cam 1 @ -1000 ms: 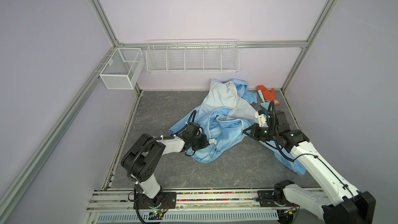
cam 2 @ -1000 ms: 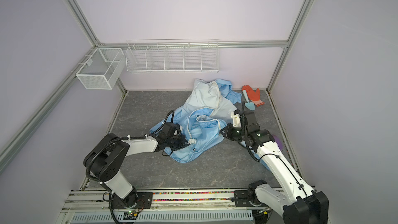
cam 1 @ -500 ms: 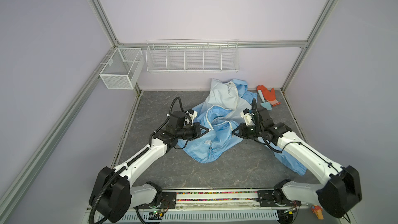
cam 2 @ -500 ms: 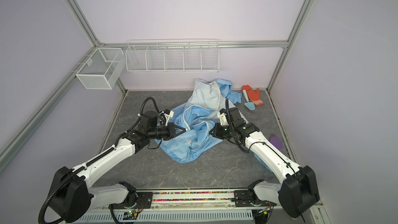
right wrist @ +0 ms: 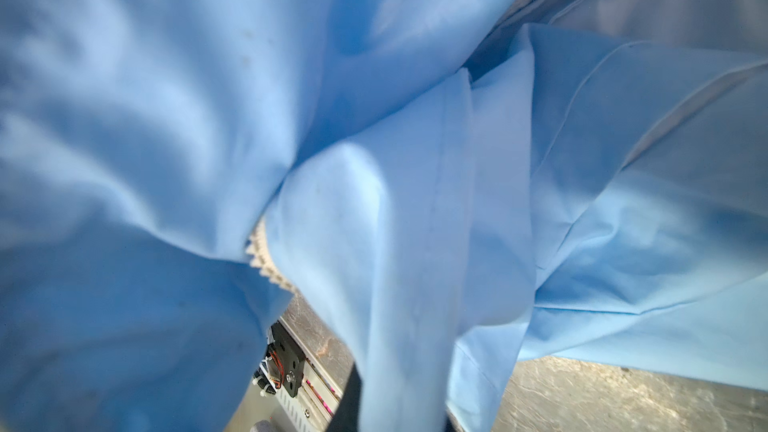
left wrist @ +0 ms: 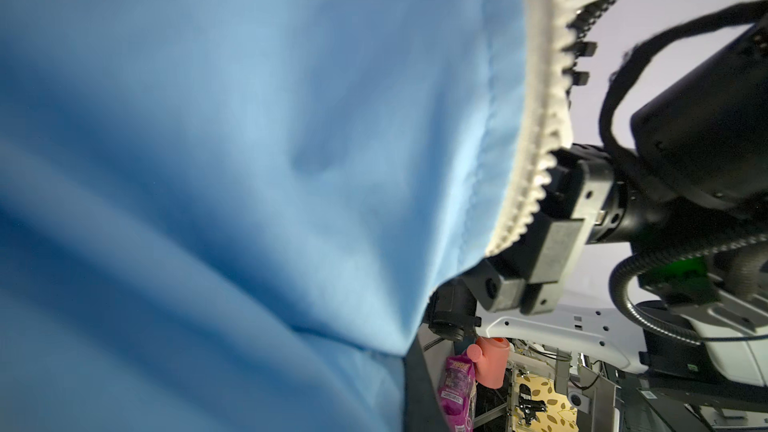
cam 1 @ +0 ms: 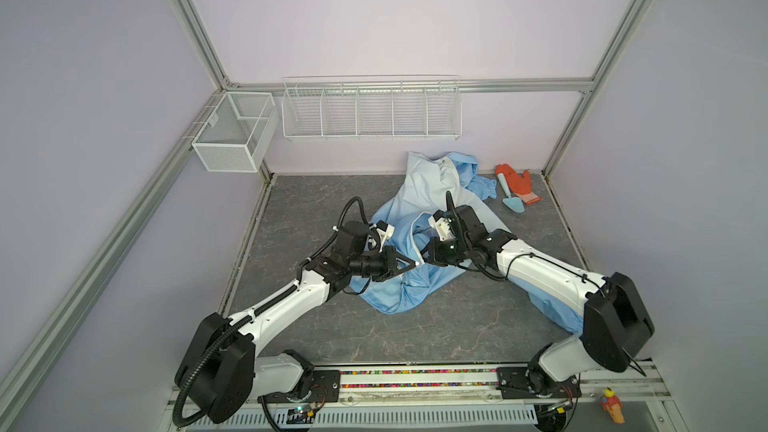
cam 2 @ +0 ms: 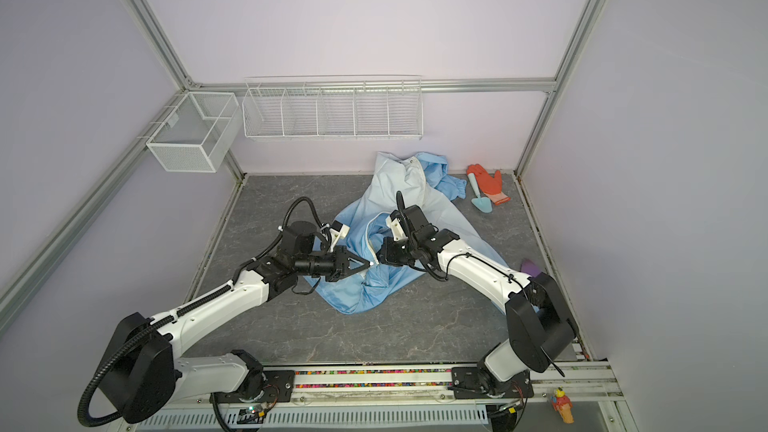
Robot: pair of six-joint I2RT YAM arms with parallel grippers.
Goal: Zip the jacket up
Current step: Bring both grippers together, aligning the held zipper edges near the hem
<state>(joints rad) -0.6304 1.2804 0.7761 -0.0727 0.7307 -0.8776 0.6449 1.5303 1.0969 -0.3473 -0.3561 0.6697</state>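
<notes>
Around the workspace, pale lilac walls (cam 1: 374, 14) rise behind a grey marbled tabletop (cam 1: 311, 209). On its middle and far right lies the jacket (cam 1: 424, 189) (cam 2: 399, 180), crumpled and light blue, with one part trailing to the near right under the right arm. A white wire rack (cam 1: 370, 110) hangs on the far wall and a mesh basket (cam 1: 232, 135) on the left wall. An orange glove (cam 1: 519, 182) and a small blue trowel (cam 1: 511, 201) lie together in the far right corner.

Both arms reach in from the near edge and meet over the jacket's near fold. The left gripper (cam 1: 412, 264) (cam 2: 368, 263) points right, its jaws pinched tight on the jacket at the white zipper (cam 1: 415, 238) (left wrist: 540, 118). The right gripper (cam 1: 426, 257) (cam 2: 380, 257) faces it, just beside, jaws closed on the zipper's toothed edge.
</notes>
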